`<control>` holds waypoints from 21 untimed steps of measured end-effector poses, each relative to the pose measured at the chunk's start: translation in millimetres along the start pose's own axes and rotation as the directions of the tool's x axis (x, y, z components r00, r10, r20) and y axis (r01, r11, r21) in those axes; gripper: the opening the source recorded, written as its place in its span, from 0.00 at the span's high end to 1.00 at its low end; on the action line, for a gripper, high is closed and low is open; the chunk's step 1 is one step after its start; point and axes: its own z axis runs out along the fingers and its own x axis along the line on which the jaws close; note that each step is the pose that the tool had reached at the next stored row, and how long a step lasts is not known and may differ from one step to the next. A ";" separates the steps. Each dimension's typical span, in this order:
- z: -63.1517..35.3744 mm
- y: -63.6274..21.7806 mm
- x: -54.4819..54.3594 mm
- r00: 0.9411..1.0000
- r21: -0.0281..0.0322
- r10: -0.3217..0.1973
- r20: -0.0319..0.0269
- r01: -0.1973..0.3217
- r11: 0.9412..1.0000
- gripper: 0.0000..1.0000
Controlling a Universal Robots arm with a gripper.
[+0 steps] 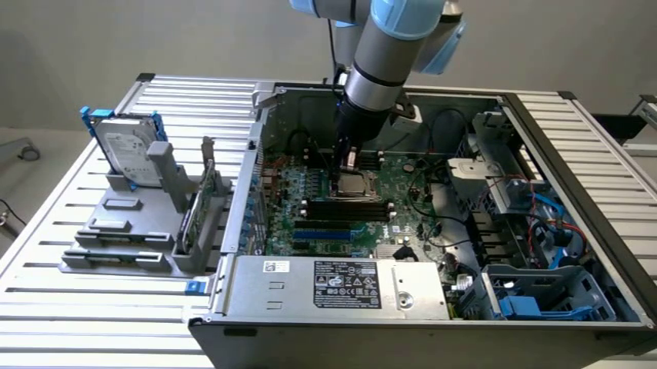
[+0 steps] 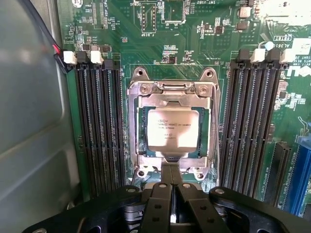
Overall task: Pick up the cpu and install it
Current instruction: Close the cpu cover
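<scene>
tool (image 2: 170,171) clenched, nothing held — cpu (image 2: 172,128) lies in socket frame (image 2: 170,89) just ahead of tips

Silver cpu (image 2: 172,128) with dark print, green board (image 2: 204,48), black memory slots (image 2: 97,126)

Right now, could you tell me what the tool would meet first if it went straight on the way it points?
Probably the metal socket frame at the edge of the cpu; the shut tool points down there, though depth is unclear.
</scene>
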 end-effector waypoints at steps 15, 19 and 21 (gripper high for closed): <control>8.1 1.7 -0.5 1.000 0.009 0.001 -0.002 -0.001 1.000 0.89; 9.5 2.0 -0.7 1.000 0.010 0.000 -0.003 0.000 1.000 0.89; 9.7 2.0 -0.6 1.000 0.009 0.000 -0.004 0.000 1.000 0.89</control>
